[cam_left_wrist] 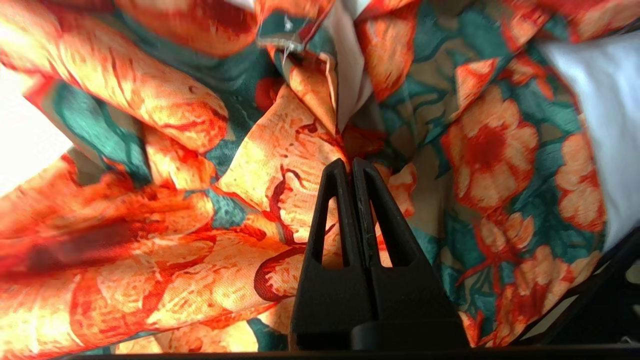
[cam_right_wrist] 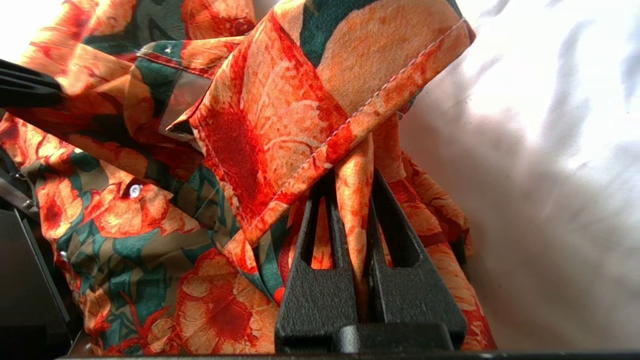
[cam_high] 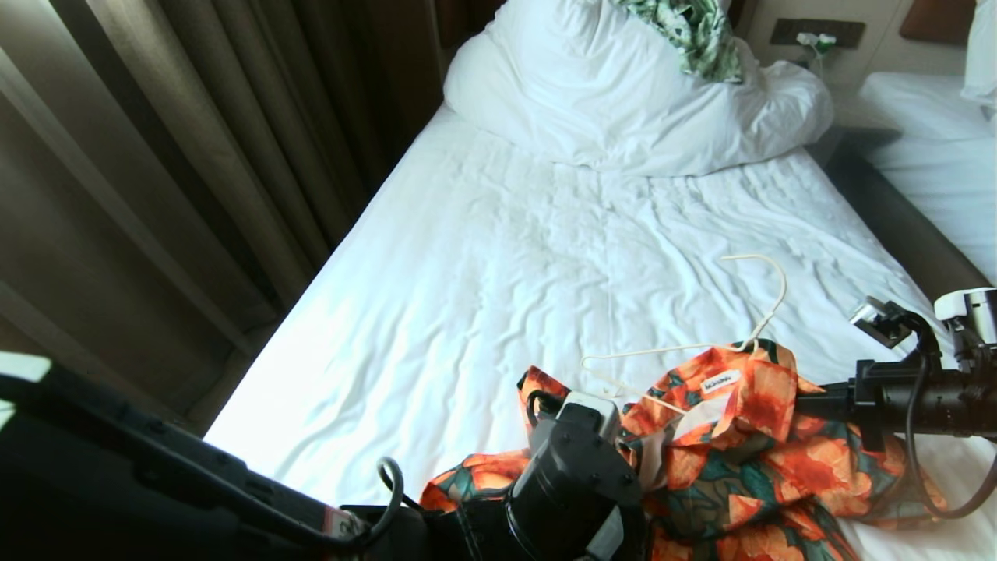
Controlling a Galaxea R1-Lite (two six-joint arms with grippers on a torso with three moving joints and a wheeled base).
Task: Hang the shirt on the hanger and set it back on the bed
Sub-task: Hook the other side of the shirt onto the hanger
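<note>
Floral shirt [cam_high: 724, 452] bunched at near end of bed [cam_high: 483, 296]; soft, light, limp.
Right gripper [cam_right_wrist: 354, 200] jaws clamp a fabric fold; left gripper [cam_left_wrist: 350, 167] jaws pressed together against cloth, hold uncertain. Grip at collar, beside hanger [cam_high: 701, 343].

Shirt [cam_high: 748, 460] thin printed cloth, stitched hems; bed [cam_high: 483, 296] sheet wrinkled matt cloth; fingers [cam_right_wrist: 325, 280] matt grainy plastic.

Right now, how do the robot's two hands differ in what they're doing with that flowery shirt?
The right hand has a fold of the shirt pinched between its fingers; the left hand shows shut fingers with no cloth visibly between them. In the head view the right hand reaches in from the side, the left from below. Both are shut and close against the shirt.
</note>
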